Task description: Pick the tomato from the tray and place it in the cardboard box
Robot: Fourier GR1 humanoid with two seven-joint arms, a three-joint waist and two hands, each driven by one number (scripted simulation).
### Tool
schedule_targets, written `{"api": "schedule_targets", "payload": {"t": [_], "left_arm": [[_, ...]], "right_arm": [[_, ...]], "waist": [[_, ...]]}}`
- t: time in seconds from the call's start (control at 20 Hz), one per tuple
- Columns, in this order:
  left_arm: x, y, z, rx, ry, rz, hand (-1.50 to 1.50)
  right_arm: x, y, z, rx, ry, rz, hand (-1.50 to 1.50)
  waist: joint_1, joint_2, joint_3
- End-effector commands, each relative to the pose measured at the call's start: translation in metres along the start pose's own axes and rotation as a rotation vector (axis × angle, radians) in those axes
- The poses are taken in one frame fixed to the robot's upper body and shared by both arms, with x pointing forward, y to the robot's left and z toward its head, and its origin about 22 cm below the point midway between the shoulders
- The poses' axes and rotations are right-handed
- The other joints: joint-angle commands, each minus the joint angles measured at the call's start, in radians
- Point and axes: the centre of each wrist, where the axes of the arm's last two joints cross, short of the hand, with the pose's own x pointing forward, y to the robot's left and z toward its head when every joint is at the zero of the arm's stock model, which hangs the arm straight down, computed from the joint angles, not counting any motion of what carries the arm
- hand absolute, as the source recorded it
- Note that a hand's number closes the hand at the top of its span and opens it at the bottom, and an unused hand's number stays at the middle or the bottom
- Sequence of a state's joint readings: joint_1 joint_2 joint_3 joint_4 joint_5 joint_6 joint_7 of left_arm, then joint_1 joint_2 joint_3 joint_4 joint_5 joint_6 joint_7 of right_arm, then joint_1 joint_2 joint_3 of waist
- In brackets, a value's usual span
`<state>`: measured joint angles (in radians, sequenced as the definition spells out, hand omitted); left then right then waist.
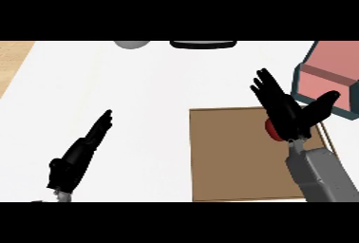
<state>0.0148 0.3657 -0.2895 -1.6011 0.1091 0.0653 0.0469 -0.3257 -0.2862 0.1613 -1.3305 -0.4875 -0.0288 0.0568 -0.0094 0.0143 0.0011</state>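
Note:
A red tomato (pixel 270 129) lies on the flat brown tray (pixel 231 156) near its right side, mostly hidden under my right hand (pixel 286 113). That hand hovers over it, open, fingers straight and pointing away, thumb spread to the right. I cannot tell whether the palm touches the tomato. The box (pixel 324 79), pink inside with teal walls, stands just beyond the tray's far right corner, cut off by the view's right edge. My left hand (pixel 76 159) rests open at the lower left over the white counter, fingers straight, holding nothing.
A grey rounded object (pixel 132 44) and a black flat object (pixel 202 44) sit at the counter's far edge. A wooden strip (pixel 14 59) borders the counter on the far left. White counter (pixel 140 95) spreads between my left hand and the tray.

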Motion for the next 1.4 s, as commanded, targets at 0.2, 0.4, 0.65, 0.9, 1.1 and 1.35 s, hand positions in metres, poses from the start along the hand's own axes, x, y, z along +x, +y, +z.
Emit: {"api": "schedule_targets", "payload": {"t": [0.2, 0.4, 0.65, 0.9, 1.1, 1.35], "left_arm": [[0.040, 0.004, -0.038, -0.015, -0.153, -0.066, 0.00], [0.031, 0.000, -0.031, -0.017, -0.131, -0.026, 0.00], [0.030, -0.005, -0.033, -0.023, -0.134, -0.012, 0.00], [0.042, -0.011, -0.042, -0.027, -0.139, -0.028, 0.00], [0.052, -0.011, -0.043, -0.064, -0.160, -0.027, 0.00], [0.043, -0.011, -0.050, -0.051, -0.140, -0.022, 0.00]], "right_arm": [[-0.012, -0.061, 0.031, 0.103, 0.012, 0.303, -1.50], [0.035, -0.090, 0.041, 0.041, -0.114, 0.831, -1.50], [0.015, -0.102, 0.075, 0.118, -0.313, 1.190, -1.50], [0.039, -0.106, 0.115, 0.095, -0.381, 1.356, -1.50], [0.091, -0.085, 0.124, 0.137, -0.268, 1.423, -1.50], [0.105, -0.070, 0.142, 0.262, -0.081, 1.379, -1.50]], "waist": [[-0.002, -0.011, 0.000], [-0.046, -0.026, -0.011], [-0.046, -0.023, 0.000], [-0.039, -0.024, -0.002], [-0.022, -0.023, -0.004], [-0.013, -0.018, -0.003]]}}
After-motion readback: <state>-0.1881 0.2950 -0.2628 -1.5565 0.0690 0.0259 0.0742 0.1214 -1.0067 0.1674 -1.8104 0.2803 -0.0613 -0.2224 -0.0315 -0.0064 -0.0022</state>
